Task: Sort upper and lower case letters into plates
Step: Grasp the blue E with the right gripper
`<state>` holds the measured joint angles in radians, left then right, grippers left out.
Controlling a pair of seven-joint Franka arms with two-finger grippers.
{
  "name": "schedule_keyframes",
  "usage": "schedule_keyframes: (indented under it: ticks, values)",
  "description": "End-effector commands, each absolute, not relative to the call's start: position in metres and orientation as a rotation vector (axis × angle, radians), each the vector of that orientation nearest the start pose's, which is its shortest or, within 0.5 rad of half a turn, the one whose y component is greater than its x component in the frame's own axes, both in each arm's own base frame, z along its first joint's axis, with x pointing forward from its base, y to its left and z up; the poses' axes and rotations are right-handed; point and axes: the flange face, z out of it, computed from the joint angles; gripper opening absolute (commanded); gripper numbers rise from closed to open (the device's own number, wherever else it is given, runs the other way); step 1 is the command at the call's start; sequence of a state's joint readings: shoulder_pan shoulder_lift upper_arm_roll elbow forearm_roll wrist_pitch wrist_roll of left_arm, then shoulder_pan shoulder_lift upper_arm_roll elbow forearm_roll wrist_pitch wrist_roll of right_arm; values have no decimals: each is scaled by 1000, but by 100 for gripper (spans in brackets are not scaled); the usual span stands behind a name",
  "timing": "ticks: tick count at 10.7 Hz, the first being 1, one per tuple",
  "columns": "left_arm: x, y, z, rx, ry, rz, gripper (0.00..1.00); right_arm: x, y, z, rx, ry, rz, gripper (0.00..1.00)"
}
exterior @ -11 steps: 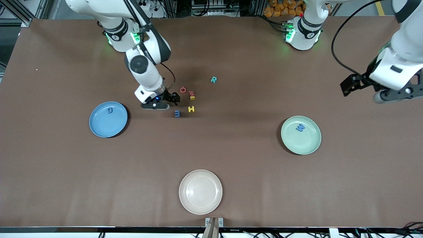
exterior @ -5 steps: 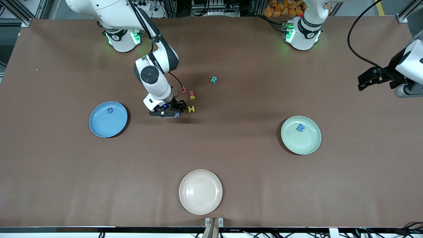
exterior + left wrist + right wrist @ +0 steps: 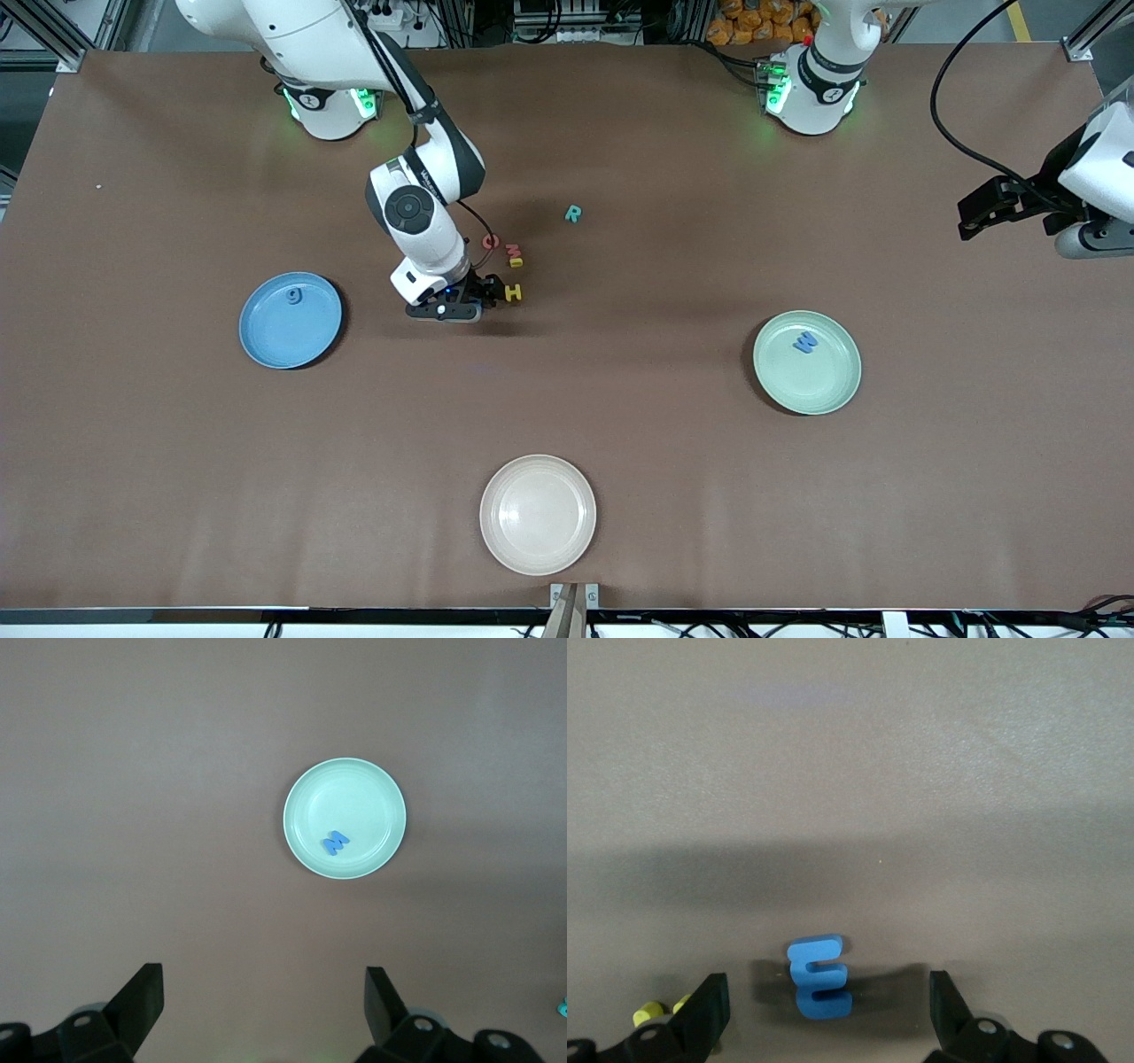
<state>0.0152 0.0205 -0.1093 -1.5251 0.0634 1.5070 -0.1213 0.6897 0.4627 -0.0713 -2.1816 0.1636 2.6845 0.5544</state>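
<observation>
Blue, small and chunky, the lowercase m [image 3: 819, 977] lies on the brown tabletop [image 3: 620, 425] between the spread fingers of the right pincer [image 3: 462, 306], which is low over it; from the front the pincer hides the letter. Just beside it sits the yellow H [image 3: 513, 292], with a red letter and a small yellow piece [image 3: 515, 257] a little farther from the front camera, the red Q [image 3: 491, 241] next to those, and the teal R [image 3: 573, 213] apart toward the left arm's end. A blue g [image 3: 294, 295] rests in the blue plate [image 3: 266, 341] toward the right arm's end; a blue W [image 3: 804, 342] rests in the mint plate [image 3: 828, 390] toward the left arm's end. The cream plate [image 3: 538, 514] nearest the front camera holds nothing. The left pincer [image 3: 264, 992], fingers spread, waits high above the left arm's end of the tabletop. Likely risks: one finger [image 3: 709, 1010] stands close to the yellow H and could nudge it on closing; the tiny m may twist or squirt out if pinched off-centre.
</observation>
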Motion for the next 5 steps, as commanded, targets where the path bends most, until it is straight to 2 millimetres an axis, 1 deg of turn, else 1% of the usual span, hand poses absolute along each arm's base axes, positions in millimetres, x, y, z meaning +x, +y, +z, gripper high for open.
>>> schedule_keyframes:
  ticks: [1, 3, 5]
  values:
    - [546, -43, 636, -3096, -44, 60, 100, 464, 328, 173, -3076, 136, -15, 90]
    - [543, -41, 643, -3095, -50, 41, 100, 459, 334, 169, -3084, 106, -10, 88]
    - [543, -42, 642, -3096, -47, 43, 100, 459, 334, 168, -3086, 106, -7, 83]
